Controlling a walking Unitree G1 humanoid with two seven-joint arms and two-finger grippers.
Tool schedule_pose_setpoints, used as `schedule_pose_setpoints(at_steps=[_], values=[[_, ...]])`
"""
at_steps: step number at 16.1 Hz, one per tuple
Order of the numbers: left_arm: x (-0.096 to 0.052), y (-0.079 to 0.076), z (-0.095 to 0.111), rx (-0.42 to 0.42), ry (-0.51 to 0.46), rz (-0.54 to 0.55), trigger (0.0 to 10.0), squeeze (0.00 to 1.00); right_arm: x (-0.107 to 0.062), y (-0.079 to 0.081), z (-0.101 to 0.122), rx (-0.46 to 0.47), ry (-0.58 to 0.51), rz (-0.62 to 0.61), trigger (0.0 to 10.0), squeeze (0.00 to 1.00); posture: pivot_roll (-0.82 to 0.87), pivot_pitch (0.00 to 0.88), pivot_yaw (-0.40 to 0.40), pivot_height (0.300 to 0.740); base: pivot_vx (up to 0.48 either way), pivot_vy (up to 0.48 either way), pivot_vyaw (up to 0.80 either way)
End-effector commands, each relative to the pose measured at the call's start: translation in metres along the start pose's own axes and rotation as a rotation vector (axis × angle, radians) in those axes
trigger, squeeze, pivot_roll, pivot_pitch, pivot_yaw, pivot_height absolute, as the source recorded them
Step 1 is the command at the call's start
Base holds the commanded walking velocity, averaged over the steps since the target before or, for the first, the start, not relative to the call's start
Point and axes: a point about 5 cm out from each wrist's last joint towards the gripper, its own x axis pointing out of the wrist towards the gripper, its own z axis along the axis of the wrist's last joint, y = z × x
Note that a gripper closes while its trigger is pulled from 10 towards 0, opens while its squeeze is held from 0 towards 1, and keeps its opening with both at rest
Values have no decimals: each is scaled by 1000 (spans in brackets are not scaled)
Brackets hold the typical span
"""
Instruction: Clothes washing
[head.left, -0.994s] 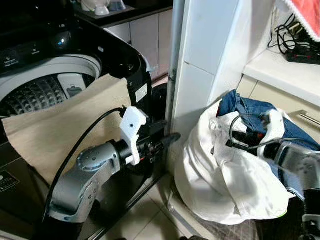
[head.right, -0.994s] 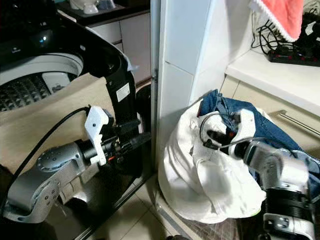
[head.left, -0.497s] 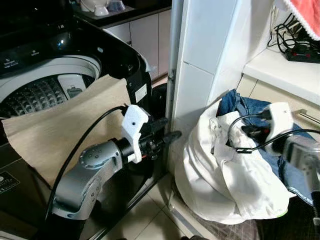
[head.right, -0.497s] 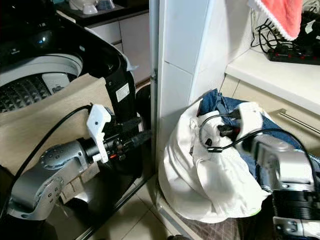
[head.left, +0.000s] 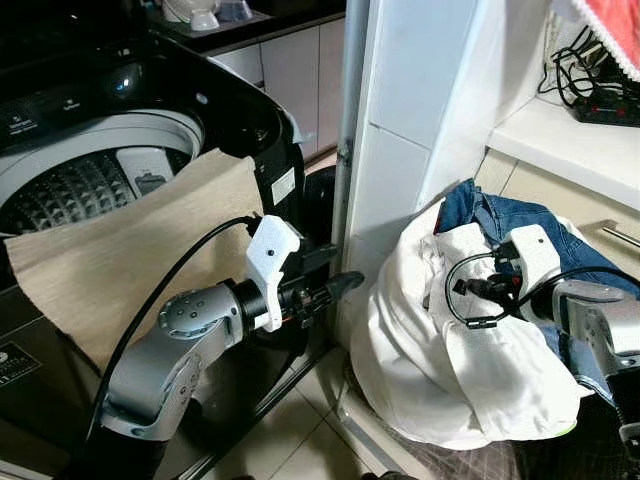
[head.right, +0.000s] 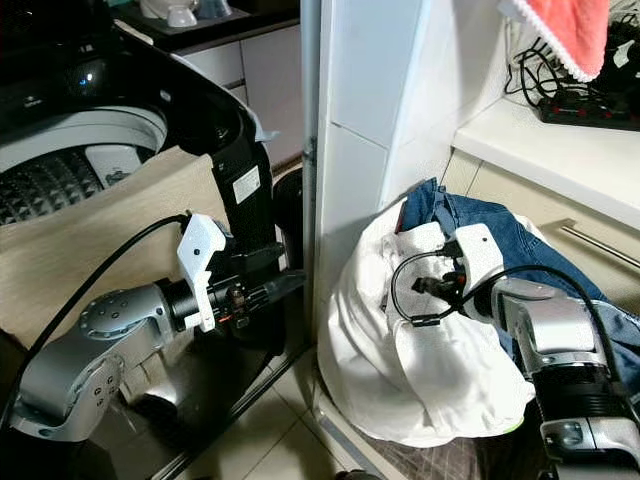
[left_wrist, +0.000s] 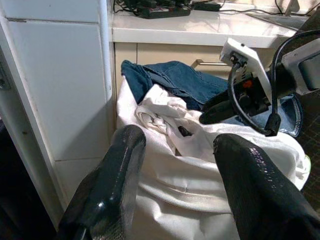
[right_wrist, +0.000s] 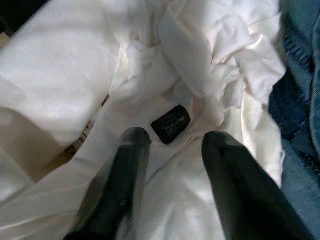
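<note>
The right gripper (right_wrist: 170, 145) is held open over the white garment (head.left: 470, 370), which is heaped with jeans (head.left: 500, 215) beside the washing machine (head.left: 90, 160). The left gripper (left_wrist: 175, 150) is open and empty.

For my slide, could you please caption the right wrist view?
Right claw, open, poised over the white shirt near its black label, jeans alongside.

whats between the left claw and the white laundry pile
Bare gap: left claw points at the white laundry pile, with the white wall corner behind, per the left eye view.
</note>
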Motion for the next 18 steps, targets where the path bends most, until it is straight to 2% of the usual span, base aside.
schedule_pose_setpoints(at_steps=[1, 7, 8, 9, 10, 11, 12, 18], values=[[-1, -1, 0, 5, 13, -15, 10000, 0, 2, -1, 3, -29, -1, -6, 10000, 1000, -94, 0, 20, 740, 0, 0, 0], [-2, -3, 0, 6, 28, -36, 10000, 0, 8, 3, -7, -46, 61, 22, 10000, 1000, -90, 0, 22, 740, 0, 0, 0], [-2, -3, -1, 6, 30, -39, 10000, 0, 11, 3, -12, -48, 89, 18, 10000, 816, -90, 0, 22, 740, 0, 0, 0], [-2, -3, -1, 7, 32, -40, 10000, 0, 13, 4, -16, -43, 112, 27, 10000, 0, -90, 0, 22, 740, 0, 0, 0], [-2, -3, -1, 9, 35, -42, 10000, 0, 15, 5, -22, -9, 133, 39, 7765, 0, -89, 0, 22, 740, 0, 0, 0], [-2, -3, -1, 9, 36, -45, 10000, 0, 17, 5, -26, 18, 142, 42, 2078, 0, -89, 0, 23, 740, 0, 0, 0], [-2, -3, -1, 9, 37, -48, 10000, 0, 18, 5, -30, 37, 151, 43, 0, 0, -88, 0, 22, 740, 0, 0, 0], [-3, -8, -2, -1, 52, -94, 10000, 0, 22, 2, -37, 51, 171, 29, 0, 0, -86, 0, 24, 740, 0, 0, 0]])
